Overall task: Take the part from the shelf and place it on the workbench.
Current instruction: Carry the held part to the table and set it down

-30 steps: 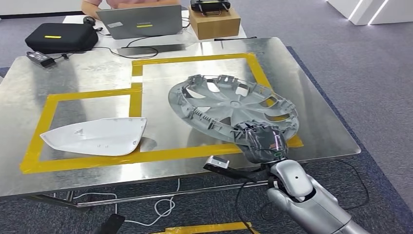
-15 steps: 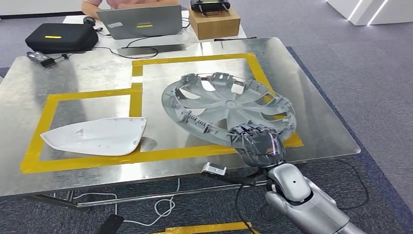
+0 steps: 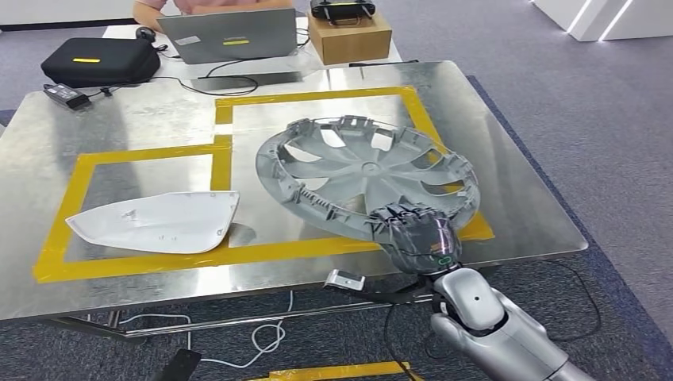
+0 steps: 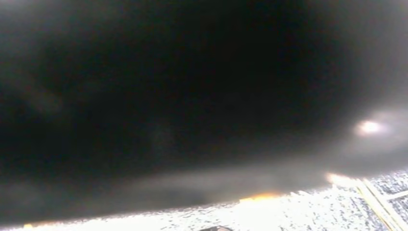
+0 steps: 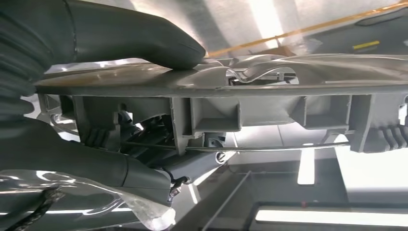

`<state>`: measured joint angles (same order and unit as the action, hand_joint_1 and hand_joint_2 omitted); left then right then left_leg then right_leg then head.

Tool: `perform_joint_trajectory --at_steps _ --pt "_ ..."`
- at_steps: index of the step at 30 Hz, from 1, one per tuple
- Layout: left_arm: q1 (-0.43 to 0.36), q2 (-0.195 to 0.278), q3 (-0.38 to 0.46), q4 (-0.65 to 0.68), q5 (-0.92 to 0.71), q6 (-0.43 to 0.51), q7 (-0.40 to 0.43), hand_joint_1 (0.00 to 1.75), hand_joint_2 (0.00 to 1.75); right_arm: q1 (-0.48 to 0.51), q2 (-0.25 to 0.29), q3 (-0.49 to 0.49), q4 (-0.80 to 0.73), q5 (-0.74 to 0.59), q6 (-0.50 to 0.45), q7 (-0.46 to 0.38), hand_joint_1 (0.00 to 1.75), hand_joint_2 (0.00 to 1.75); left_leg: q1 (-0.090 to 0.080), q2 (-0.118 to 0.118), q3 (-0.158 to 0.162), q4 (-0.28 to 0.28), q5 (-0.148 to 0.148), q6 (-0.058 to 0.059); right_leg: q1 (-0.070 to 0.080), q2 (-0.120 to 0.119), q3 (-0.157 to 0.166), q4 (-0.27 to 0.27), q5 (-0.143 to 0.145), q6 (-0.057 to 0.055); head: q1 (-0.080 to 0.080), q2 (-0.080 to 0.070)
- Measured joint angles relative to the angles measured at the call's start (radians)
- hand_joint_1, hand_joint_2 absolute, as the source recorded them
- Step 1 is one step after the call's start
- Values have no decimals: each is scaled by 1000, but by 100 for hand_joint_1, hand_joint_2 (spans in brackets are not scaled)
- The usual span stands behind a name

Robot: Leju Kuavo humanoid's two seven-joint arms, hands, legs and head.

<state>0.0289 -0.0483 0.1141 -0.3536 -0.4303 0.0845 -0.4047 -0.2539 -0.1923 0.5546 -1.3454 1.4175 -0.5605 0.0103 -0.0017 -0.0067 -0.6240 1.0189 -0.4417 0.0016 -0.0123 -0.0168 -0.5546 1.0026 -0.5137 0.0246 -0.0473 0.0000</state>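
A grey wheel cover [image 3: 365,172] lies inner side up over the yellow-taped square on the metal workbench [image 3: 119,111]. My right hand [image 3: 414,235] grips its near rim at the bench's front edge. In the right wrist view one dark finger presses one face of the rim [image 5: 269,91] and another lies along the other. Whether the cover's near edge touches the bench I cannot tell.
A white mirror shell [image 3: 159,221] lies in the left taped rectangle. Behind the bench stand a black case [image 3: 99,59], a laptop [image 3: 238,33] with a person at it, and a cardboard box [image 3: 349,36]. Cables [image 3: 262,333] trail on the floor under the front edge.
My right hand has carried the wheel cover leftward, and the cover now lies flatter.
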Motion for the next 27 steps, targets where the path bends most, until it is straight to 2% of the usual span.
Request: perform_joint_trajectory --at_steps 8,15,27 --pt "0 -6 17 0 1 9 7 0 0 -3 0 21 -21 6 -3 6 175 175 0 0 0 0 0 0 0 0 0 0 0 0 0 0" --pt "0 -6 22 -6 -8 4 45 0 0 -3 0 25 -20 -11 -4 14 175 175 0 0 0 0 0 0 0 0 0 0 0 0 0 0" --pt "3 -6 40 -29 -11 -1 63 0 0 5 -1 7 36 -38 -3 29 175 175 0 0 0 0 0 0 0 0 0 0 0 0 0 0"
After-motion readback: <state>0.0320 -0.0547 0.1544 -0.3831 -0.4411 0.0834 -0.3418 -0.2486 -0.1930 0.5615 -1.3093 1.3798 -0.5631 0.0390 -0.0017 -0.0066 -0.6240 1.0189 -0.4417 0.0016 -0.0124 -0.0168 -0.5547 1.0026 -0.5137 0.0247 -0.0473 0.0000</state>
